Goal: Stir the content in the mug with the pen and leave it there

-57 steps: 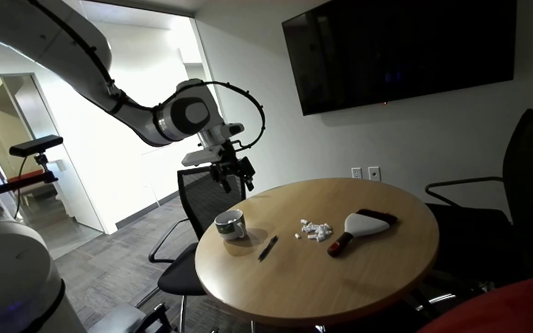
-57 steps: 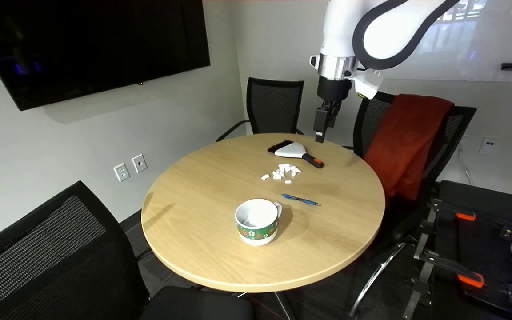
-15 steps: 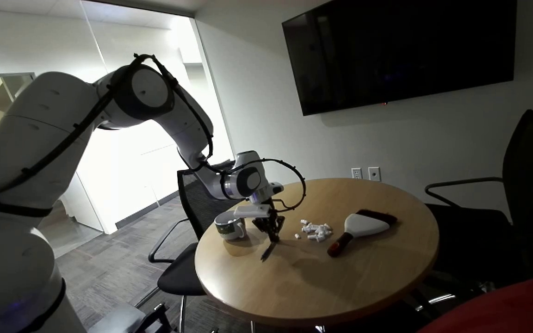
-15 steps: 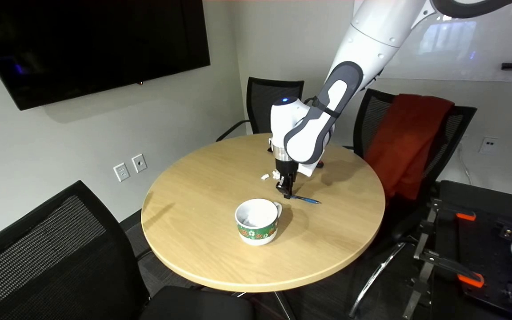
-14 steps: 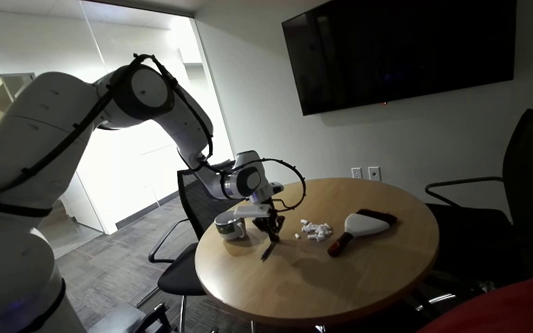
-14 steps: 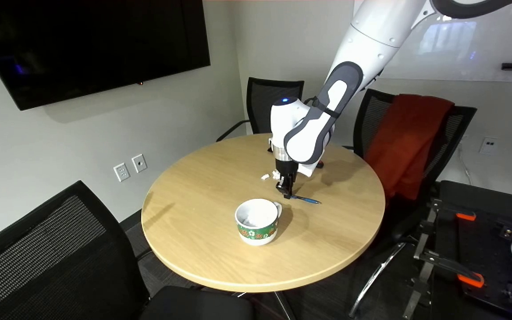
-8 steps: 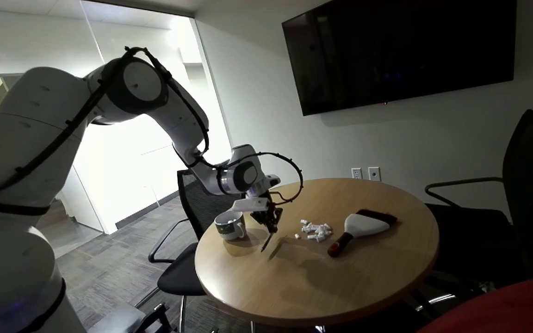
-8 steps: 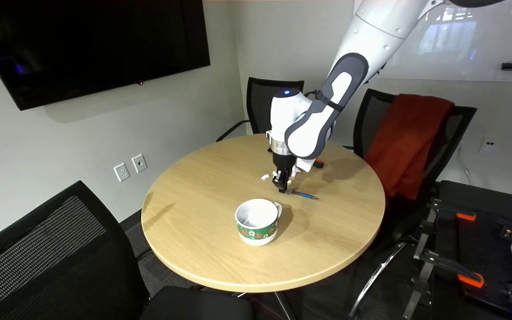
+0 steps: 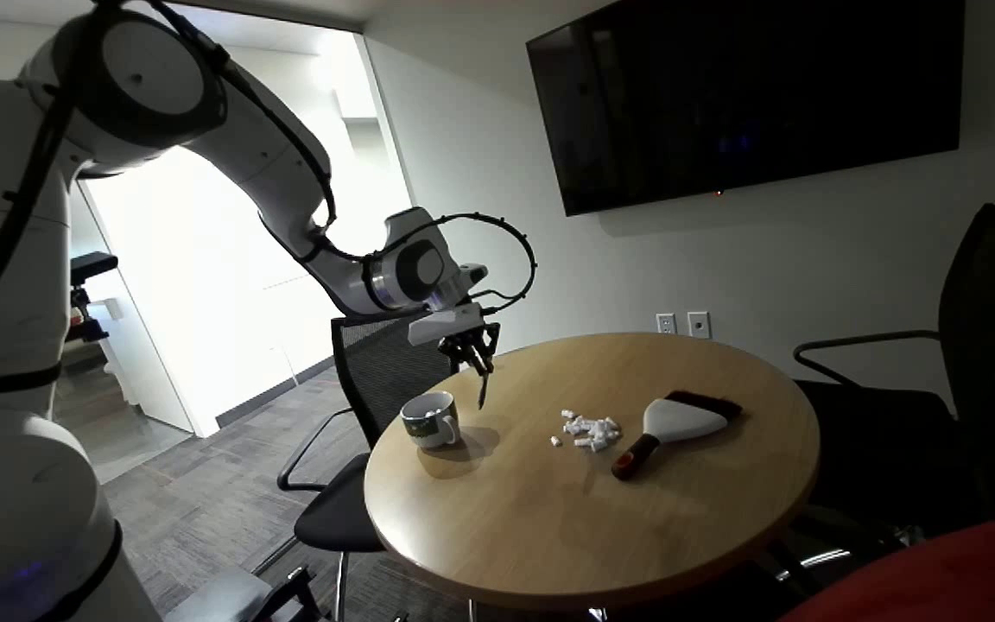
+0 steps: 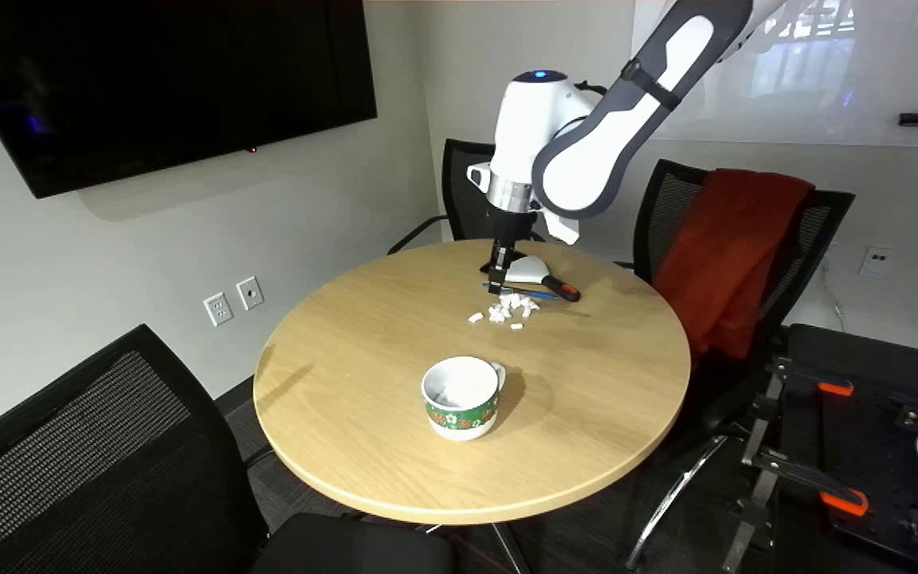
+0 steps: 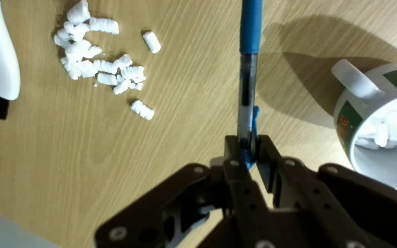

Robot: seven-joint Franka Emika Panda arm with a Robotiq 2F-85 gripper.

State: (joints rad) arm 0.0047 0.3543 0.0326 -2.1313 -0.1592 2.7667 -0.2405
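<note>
My gripper is shut on the blue pen, pinching it near the clip end. The pen's other end juts out of the top of the wrist view. In both exterior views the gripper and pen hang above the table, with the pen clear of the surface. A white mug with a green flowered band stands upright on the table, its handle facing the gripper's side. White pieces, the content, lie inside it. In the wrist view the mug is right of the jaws, partly cut off.
Several loose white pieces lie scattered on the round wooden table. Beyond them rests a white brush with a dark handle. Black chairs stand around the table, and a screen hangs on the wall.
Over the last second my gripper has lifted the pen off the table and carried it upward, away from where it lay. Earlier, the gripper came down to the pen. The mug has not moved.
</note>
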